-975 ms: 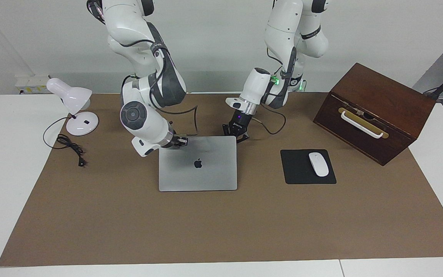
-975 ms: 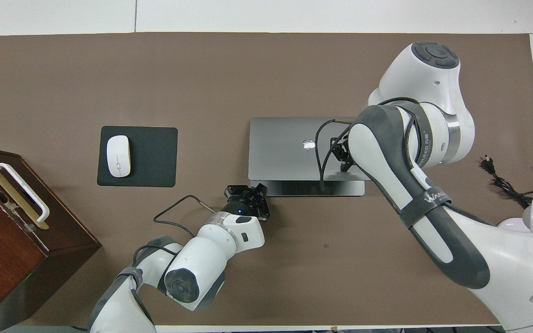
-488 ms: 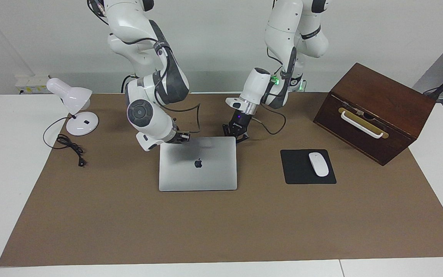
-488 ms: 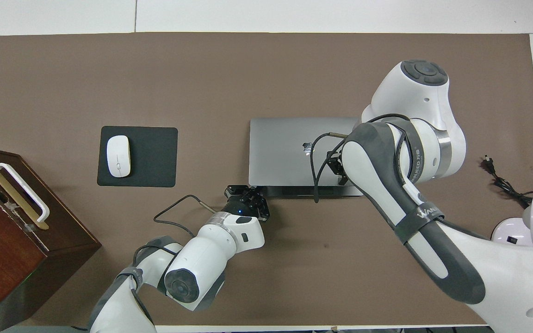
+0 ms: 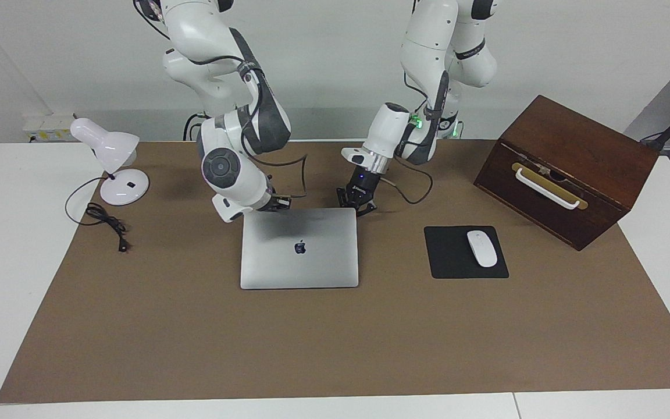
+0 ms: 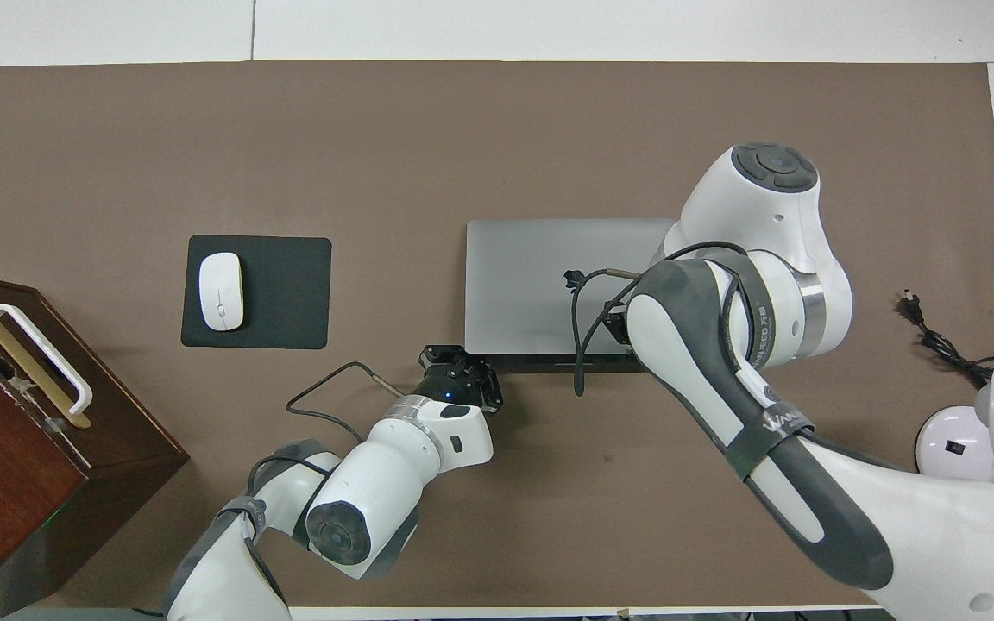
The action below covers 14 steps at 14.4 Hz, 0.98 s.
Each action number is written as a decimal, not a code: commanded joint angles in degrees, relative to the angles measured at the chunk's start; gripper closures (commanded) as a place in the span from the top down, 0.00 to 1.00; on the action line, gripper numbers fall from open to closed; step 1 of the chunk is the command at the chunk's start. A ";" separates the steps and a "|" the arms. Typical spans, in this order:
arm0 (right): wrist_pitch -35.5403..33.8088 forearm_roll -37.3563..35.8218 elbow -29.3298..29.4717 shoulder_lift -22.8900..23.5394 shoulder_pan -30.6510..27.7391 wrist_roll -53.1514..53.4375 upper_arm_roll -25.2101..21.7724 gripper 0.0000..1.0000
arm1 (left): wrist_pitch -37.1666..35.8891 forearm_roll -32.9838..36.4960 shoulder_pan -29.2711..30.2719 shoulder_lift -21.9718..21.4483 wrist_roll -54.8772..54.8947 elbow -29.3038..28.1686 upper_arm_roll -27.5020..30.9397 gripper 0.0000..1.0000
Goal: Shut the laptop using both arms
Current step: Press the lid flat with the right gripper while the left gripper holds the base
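The silver-grey laptop [image 5: 299, 256] lies mid-table with its lid [image 6: 531, 276] still partly open, apple logo up. In the overhead view a thin dark strip [image 6: 540, 360] shows along its edge nearest the robots. My right gripper [image 5: 280, 202] is at that edge of the lid, toward the right arm's end. In the overhead view it [image 6: 613, 317] is mostly hidden under its own forearm. My left gripper [image 5: 358, 202] is low at the laptop's corner nearest the robots, toward the left arm's end, and also shows in the overhead view [image 6: 462, 373].
A black mouse pad [image 5: 445, 256] with a white mouse [image 5: 481, 248] lies beside the laptop toward the left arm's end. A brown wooden box [image 5: 565, 169] with a white handle stands past it. A white desk lamp [image 5: 115, 166] and its cord [image 5: 105, 221] are at the right arm's end.
The lid has dropped to a smaller tilt. My right gripper has slid with it toward the robots' edge of the lid. My left gripper has stayed put.
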 commanded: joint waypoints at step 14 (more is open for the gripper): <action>2.32 1.44 1.66 -2.82 -1.48 0.42 -0.25 0.00 | -0.54 0.80 -0.67 3.25 0.60 -3.39 0.82 0.00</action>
